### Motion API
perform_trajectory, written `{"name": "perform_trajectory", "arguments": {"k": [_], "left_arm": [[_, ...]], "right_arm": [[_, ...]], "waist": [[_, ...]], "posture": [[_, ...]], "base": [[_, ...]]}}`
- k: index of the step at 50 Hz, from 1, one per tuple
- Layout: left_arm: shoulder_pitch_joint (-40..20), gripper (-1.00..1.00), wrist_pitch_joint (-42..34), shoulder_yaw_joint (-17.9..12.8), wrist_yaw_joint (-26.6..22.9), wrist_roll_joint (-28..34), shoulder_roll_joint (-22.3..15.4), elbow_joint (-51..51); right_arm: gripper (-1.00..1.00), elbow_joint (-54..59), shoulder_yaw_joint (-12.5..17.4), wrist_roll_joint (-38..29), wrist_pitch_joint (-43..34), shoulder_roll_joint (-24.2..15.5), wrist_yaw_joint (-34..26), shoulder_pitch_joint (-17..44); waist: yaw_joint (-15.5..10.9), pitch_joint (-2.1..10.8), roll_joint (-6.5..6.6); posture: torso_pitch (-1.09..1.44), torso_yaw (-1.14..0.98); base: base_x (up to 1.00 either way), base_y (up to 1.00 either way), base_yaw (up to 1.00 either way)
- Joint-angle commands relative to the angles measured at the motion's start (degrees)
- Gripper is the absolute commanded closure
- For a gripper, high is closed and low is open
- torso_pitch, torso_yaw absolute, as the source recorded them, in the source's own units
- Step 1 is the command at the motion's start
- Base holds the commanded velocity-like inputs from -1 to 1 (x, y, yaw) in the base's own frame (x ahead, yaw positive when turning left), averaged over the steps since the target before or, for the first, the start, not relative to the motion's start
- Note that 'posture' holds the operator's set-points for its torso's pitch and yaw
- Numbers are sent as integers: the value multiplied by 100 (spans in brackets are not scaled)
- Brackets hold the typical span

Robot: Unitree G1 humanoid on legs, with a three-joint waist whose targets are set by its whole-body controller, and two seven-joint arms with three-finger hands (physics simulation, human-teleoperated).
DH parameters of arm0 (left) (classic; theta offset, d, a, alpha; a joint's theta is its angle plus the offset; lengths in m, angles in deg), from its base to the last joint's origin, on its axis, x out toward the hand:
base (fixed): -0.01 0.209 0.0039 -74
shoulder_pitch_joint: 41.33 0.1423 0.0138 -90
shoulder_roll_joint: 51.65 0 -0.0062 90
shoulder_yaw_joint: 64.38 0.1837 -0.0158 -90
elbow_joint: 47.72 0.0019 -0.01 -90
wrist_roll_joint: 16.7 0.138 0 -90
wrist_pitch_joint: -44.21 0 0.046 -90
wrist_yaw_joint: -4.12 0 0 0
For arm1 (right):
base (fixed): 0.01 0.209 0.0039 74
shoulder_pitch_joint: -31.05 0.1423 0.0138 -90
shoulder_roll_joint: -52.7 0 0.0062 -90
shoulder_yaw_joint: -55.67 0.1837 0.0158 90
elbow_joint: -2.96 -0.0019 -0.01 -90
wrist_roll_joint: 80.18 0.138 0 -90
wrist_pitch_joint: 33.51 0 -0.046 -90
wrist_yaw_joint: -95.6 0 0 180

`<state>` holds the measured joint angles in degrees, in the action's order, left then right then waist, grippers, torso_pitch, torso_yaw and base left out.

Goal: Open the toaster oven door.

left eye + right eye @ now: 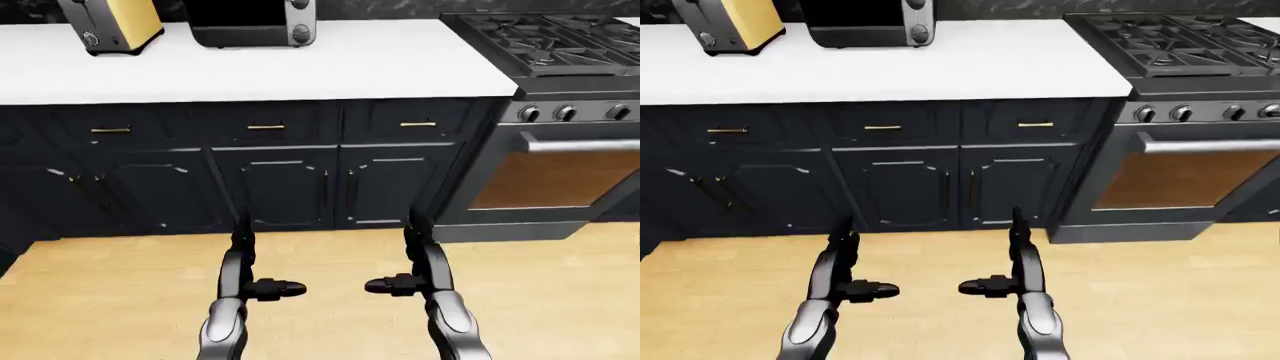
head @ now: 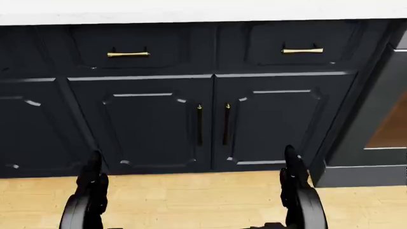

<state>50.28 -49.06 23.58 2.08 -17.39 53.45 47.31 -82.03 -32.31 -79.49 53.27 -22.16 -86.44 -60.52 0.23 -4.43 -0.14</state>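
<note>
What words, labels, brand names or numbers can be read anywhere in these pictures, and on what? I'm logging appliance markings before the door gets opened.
None: no readable text shows in any view.
Toaster oven: no brand or label visible; its knobs carry no legible marks.
Yellow toaster: dial bears no readable marks.
Stove: knobs show no legible numbers.
Cabinets and counter: plain, no signs.

Countertop [image 1: 300,67] smooth matt white; cabinet [image 1: 270,180] dark matt, brass-look handles; floor [image 1: 120,300] light wood.
</note>
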Motion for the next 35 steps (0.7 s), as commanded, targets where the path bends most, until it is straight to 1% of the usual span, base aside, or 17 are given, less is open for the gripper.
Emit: {"name": "perform_trajectory", "arguments": {"k": [1,2,3,4,5,7,8,10,14,16,20,22,23,27,29,30,35], "left_arm": [[-78,-100,-92,-97,-130,-152,-111,-1052],[-58,-100,-46,-80,-181,-60,-138,-1115],[-41,-100,-110,-60,-215,-15,-128,-1222],[-19,-100,-130,-46,-239,23,-113,-1306],[-19,-100,-156,-60,-253,16,-97,-1322],[-40,-100,-256,-90,-258,-59,-64,-1338],[-49,-100,-247,-86,-254,-49,-61,-1311],[-76,-100,-270,-70,-254,-35,-60,-1321],[-14,-100,-522,-38,-291,-7,-71,-1685],[-13,-100,-593,-85,-282,-21,-71,-1785],[-50,-100,-1036,-95,-275,36,-91,-2337],[-45,-100,-1345,-72,-282,74,-89,-2727],[-103,-100,-1472,-96,-296,75,-105,-2828],[-464,-100,-2507,-189,-336,88,-195,-3756],[-701,-100,-2963,-249,-341,89,-243,-4093],[-766,-100,-3062,-272,-345,82,-253,-4159],[-1518,-100,-4177,-510,-314,-35,-465,-4831]], "right_arm": [[-100,-618,30,17,262,-36,23,207],[-100,-664,31,16,258,-33,28,200],[-100,-696,35,12,261,-31,39,188],[-100,-713,44,29,278,-26,42,198],[-100,-888,27,16,166,-24,52,145],[-100,-776,59,42,280,-32,38,185],[-100,-782,61,41,276,-34,42,188],[-100,-988,70,44,126,-42,59,174],[-100,-1281,95,81,-80,-33,81,187],[-100,-1399,103,106,-169,-31,101,203],[-100,-2076,147,100,-750,-61,210,261],[-100,-2591,148,105,-1172,-66,235,246],[-100,-2743,157,106,-1317,-75,233,279],[-100,-3274,291,267,-1886,-111,237,494],[-100,-3338,351,337,-2013,-149,233,620],[-100,-3400,355,350,-2078,-162,236,647],[-100,-4217,449,529,-2954,-271,313,1013]], "waist": [[12,5,-45],[-20,217,-39],[-51,365,3],[-45,201,-2],[-40,120,-44],[-57,378,-40],[-59,410,-34],[-62,427,-26],[-58,468,-18],[-51,473,-18],[-52,505,-22],[-55,517,-23],[-58,521,-25],[-57,526,-22],[-54,519,-25],[-51,514,-25],[-55,499,-18]], "posture": [[0,0],[0,0],[0,0],[0,0],[0,0],[0,0],[0,0],[0,0],[0,0],[0,0],[0,0],[0,0],[0,0],[0,0],[0,0],[0,0],[0,0]], "base": [[0,0,0],[0,0,0],[0,0,0],[0,0,0],[0,0,0],[0,0,0],[0,0,0],[0,0,0],[0,0,0],[0,0,0],[0,0,0],[0,0,0],[0,0,0],[0,0,0],[0,0,0],[0,0,0],[0,0,0]]}}
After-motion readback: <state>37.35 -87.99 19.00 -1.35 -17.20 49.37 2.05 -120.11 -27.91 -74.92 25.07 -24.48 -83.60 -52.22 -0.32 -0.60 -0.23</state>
